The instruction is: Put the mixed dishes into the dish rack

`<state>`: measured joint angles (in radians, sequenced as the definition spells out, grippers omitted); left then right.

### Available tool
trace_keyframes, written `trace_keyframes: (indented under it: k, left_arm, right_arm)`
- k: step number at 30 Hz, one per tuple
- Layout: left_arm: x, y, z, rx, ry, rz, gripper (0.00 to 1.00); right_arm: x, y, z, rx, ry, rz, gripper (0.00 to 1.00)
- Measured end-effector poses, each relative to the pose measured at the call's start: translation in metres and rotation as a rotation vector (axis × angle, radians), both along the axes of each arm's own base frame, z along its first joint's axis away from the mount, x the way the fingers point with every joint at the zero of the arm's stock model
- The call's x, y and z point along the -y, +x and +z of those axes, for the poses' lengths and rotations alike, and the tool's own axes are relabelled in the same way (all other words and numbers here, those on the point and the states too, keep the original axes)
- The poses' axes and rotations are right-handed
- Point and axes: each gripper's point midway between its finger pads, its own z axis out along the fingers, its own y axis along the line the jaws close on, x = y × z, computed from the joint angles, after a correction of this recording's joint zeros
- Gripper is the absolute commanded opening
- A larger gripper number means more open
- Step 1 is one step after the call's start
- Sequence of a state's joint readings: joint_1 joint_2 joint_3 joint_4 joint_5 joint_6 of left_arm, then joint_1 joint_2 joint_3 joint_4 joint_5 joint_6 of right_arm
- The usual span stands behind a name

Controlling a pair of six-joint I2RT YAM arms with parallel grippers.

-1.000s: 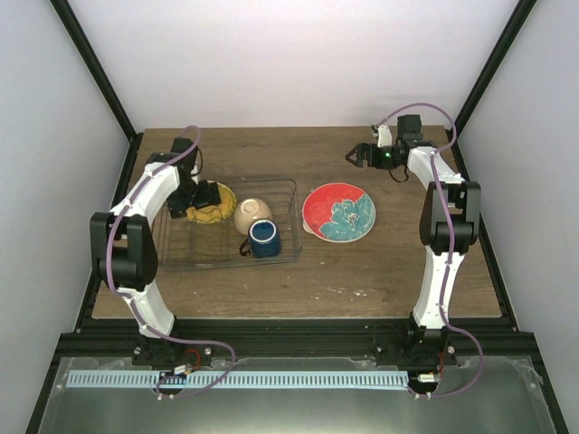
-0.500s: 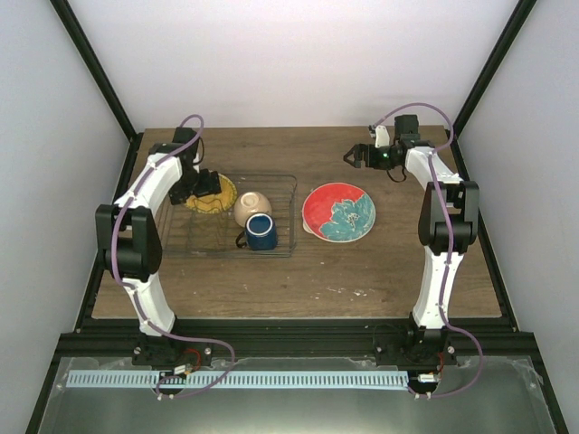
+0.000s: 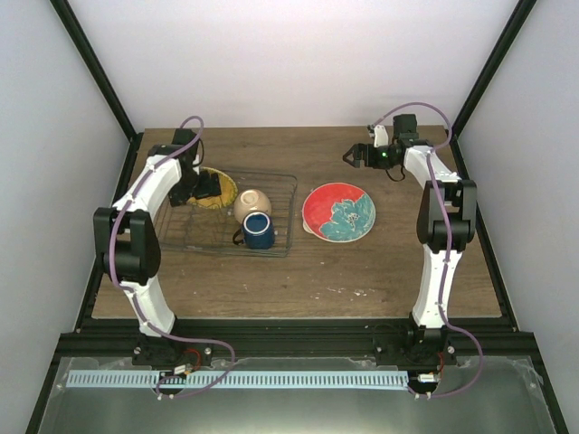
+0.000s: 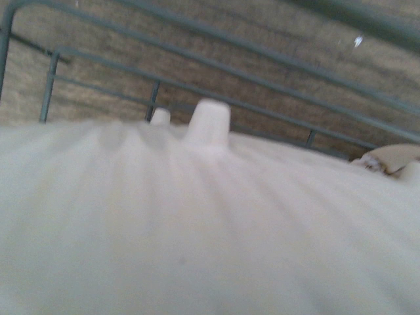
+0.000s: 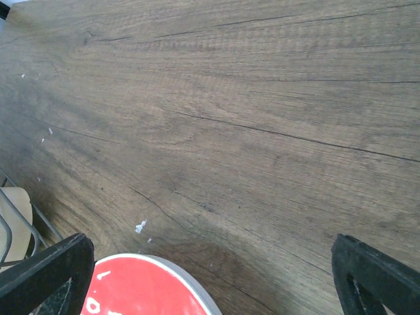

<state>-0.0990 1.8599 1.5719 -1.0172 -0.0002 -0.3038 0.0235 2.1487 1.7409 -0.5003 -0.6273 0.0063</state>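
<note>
The dish rack (image 3: pixel 181 237) of thin dark wire stands left of centre. Inside it a yellow-orange plate (image 3: pixel 223 188) sits at the back left, with a cream bowl (image 3: pixel 252 205) and a dark blue mug (image 3: pixel 261 232) beside it. My left gripper (image 3: pixel 206 185) is down in the rack at the yellow plate. In the left wrist view a blurred pale whitish plate surface (image 4: pixel 197 236) hides the fingers, with rack wires (image 4: pixel 262 65) beyond. The red plate with a teal flower (image 3: pixel 338 212) (image 5: pixel 141 289) lies flat right of the rack. My right gripper (image 3: pixel 360 155) (image 5: pixel 210 282) hovers open behind it, holding nothing.
Dark frame posts and pale walls close in the wooden table (image 3: pixel 398 271) on three sides. In the right wrist view a rack wire and the cream bowl (image 5: pixel 13 210) show at the left edge. A few white flecks (image 5: pixel 140 227) mark the wood near the red plate.
The dish rack, with the bowl, mug and yellow plate, has slid toward the back of the table together with my left gripper. The right arm has barely moved.
</note>
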Motion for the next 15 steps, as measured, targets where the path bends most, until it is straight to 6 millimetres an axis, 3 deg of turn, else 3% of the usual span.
trace_keyframes:
  k: [4,10,15]
  left_arm:
    - [0.006,-0.014,0.011,-0.006,-0.006,-0.014,1.0]
    - [0.019,-0.029,0.048,0.023,-0.011,-0.052,1.0]
    - [0.031,-0.029,0.084,0.082,-0.012,-0.108,1.0]
  right_arm:
    - [0.0,0.005,-0.003,0.001,-0.002,0.003,1.0]
    - [0.0,0.005,-0.006,-0.005,-0.017,0.001,1.0]
    - [0.003,0.005,-0.01,-0.013,-0.045,-0.014,1.0]
